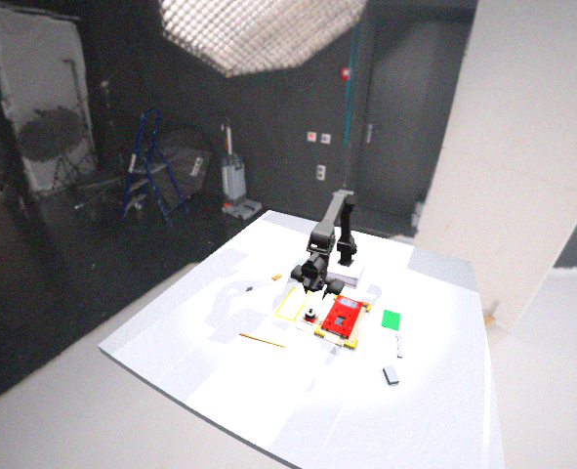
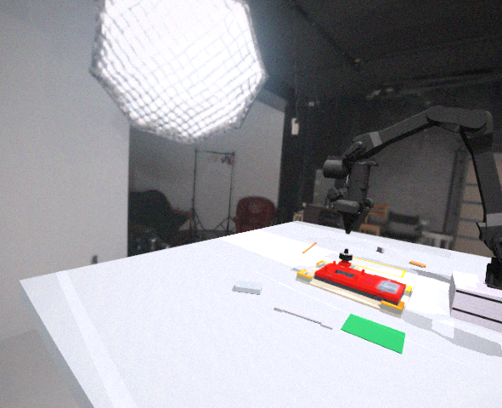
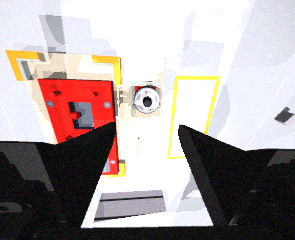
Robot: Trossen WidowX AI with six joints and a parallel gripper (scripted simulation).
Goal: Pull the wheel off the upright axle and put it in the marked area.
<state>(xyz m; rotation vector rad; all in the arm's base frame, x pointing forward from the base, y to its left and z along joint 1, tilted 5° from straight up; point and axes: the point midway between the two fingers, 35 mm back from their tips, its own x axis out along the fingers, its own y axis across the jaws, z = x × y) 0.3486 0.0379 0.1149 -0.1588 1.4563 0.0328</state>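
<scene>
The wheel (image 1: 309, 315) (image 2: 345, 257) (image 3: 138, 101) sits on the upright axle, whose black top (image 3: 147, 102) shows through its middle in the wrist view. It looks pale from above and dark from the side, with a red base under it. The marked area, a yellow outline (image 1: 284, 317) (image 2: 403, 273) (image 3: 197, 77), lies flat beside it and holds nothing. My gripper (image 1: 314, 293) (image 2: 347, 232) (image 3: 147, 127) is open and empty, pointing down. It hangs above the table, clear of the wheel, which shows beyond the fingertips in the wrist view.
A red block (image 1: 331, 326) (image 2: 358, 283) (image 3: 99, 86) sits in a yellow-cornered tray beside the wheel. Also on the table are an orange stick (image 1: 262, 340) (image 2: 309, 247), green sheet (image 1: 391, 319) (image 2: 374, 332), grey box (image 1: 391, 374) (image 2: 247, 287), and orange block (image 1: 276, 277) (image 2: 417, 263).
</scene>
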